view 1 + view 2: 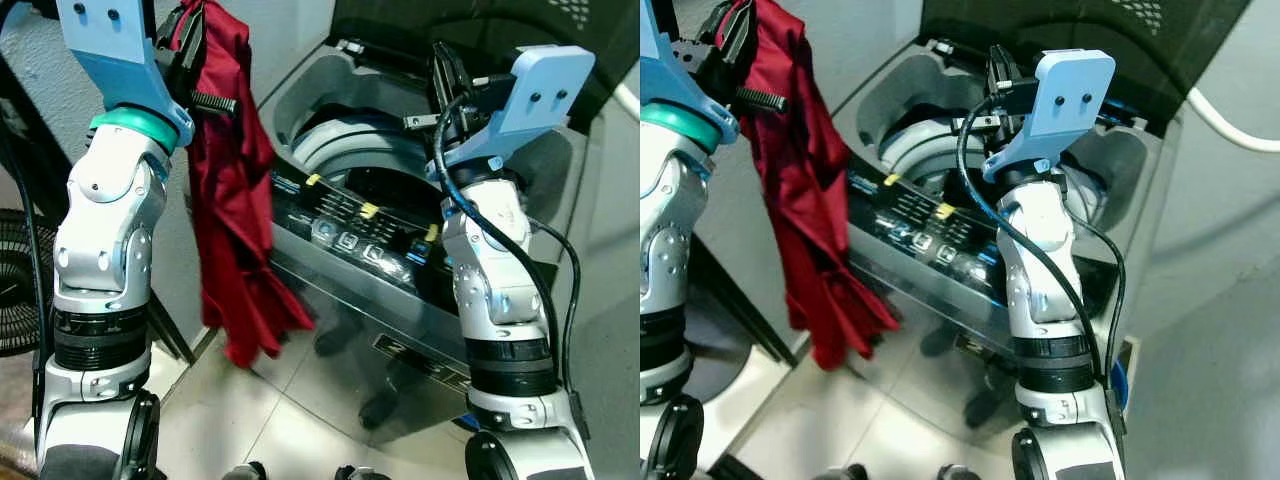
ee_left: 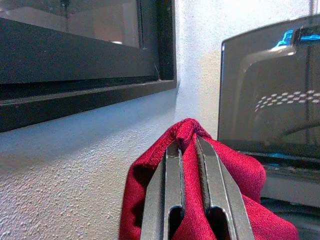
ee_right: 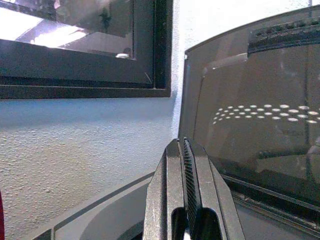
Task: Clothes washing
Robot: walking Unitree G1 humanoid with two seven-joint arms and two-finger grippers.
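A red garment (image 1: 235, 190) hangs from my raised left gripper (image 1: 185, 45), which is shut on its top fold; the cloth drapes down beside the washer's left front corner. In the left wrist view the two fingers (image 2: 172, 200) pinch the red cloth (image 2: 240, 175) between them. The top-loading washing machine (image 1: 400, 270) stands with its lid (image 1: 1070, 30) raised and its drum (image 1: 345, 150) exposed. My right gripper (image 1: 445, 75) is held up over the tub's right side, shut with nothing in it; its fingers (image 3: 186, 190) press together in the right wrist view.
The washer's control panel (image 1: 355, 235) runs along the front edge. A white textured wall (image 2: 75, 175) and a dark window frame (image 3: 80, 75) stand behind. A black fan (image 1: 15, 290) sits at the far left. A white hose (image 1: 1230, 125) hangs to the right of the washer. Pale tiles (image 1: 250, 410) cover the floor.
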